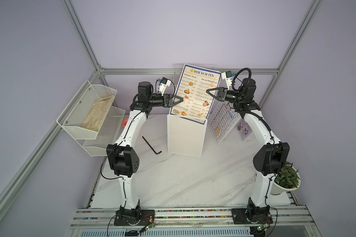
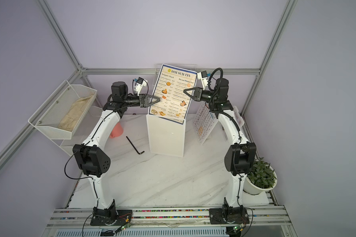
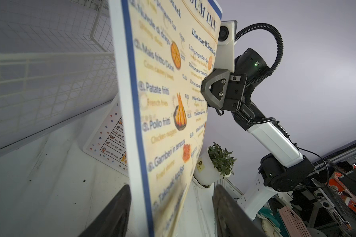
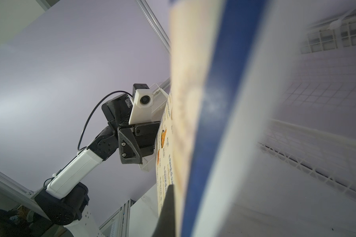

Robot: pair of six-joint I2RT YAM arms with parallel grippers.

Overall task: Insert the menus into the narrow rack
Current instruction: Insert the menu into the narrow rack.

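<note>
My right gripper (image 1: 207, 91) is pinching the right edge of the DIM SUM INN menu (image 1: 195, 92), jaws closed on it. My left gripper (image 1: 182, 99) is straddling the sheet's left edge, jaws parted, a finger (image 3: 115, 215) on each side. The menu is standing tilted, its lower edge meeting the top of the white rack (image 1: 185, 139) mid-table; seemingly entering the slot, though I cannot tell. The dotted table sheet (image 1: 221, 123) and Special Menu card (image 1: 243, 128) are leaning right of the rack.
</note>
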